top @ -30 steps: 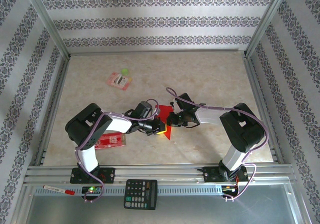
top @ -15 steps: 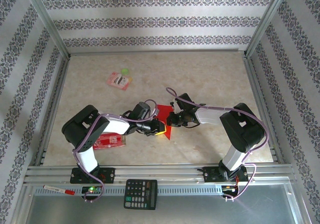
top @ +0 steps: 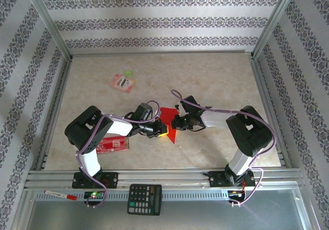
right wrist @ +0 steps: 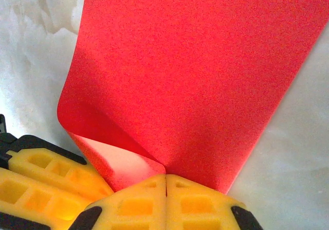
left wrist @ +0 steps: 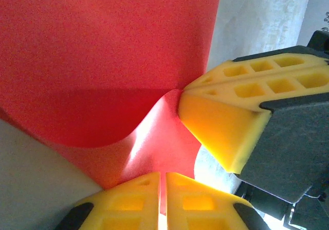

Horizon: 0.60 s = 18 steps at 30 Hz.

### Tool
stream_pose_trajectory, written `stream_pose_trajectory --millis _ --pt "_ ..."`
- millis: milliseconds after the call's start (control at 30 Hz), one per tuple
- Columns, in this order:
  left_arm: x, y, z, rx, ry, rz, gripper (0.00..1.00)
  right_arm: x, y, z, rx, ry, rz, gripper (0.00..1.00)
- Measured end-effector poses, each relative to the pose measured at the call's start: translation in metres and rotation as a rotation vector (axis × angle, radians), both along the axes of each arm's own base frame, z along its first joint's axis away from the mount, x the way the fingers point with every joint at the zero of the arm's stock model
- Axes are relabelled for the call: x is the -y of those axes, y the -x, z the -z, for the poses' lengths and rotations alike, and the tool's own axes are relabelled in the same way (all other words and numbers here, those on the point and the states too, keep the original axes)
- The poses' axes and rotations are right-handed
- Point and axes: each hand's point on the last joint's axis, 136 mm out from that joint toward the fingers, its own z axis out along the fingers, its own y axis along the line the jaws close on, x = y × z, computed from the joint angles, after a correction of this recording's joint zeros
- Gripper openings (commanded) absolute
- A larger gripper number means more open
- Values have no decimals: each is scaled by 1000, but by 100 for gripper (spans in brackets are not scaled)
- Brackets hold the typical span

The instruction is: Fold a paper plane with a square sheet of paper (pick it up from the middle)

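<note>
- Beige marbled tabletop (top: 216, 81), evenly lit, under and around the left gripper (top: 162, 131)
- White walls (top: 154, 13) with grey floral bands beyond it and to both sides

The square sheet of paper (right wrist: 195, 70): plain bright red, unprinted. The left tool (left wrist: 162, 189) and right tool (right wrist: 165, 183): yellow pads (left wrist: 128, 204), black housings. The table (top: 216, 81): beige, marbled. The walls (top: 154, 21): white with grey ornamental bands. The packet (top: 113, 144) left of the sheet: red, white print.
</note>
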Motion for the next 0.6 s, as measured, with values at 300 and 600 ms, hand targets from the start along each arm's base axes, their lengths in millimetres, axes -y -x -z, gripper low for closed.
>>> stream_pose_trajectory --millis 300,600 --pt "-5 -17 -15 38 7 -22 10 0 0 0 0 0 0 0" --pt "-10 -24 1 23 -21 -26 11 0 0 0 0 0 0 0"
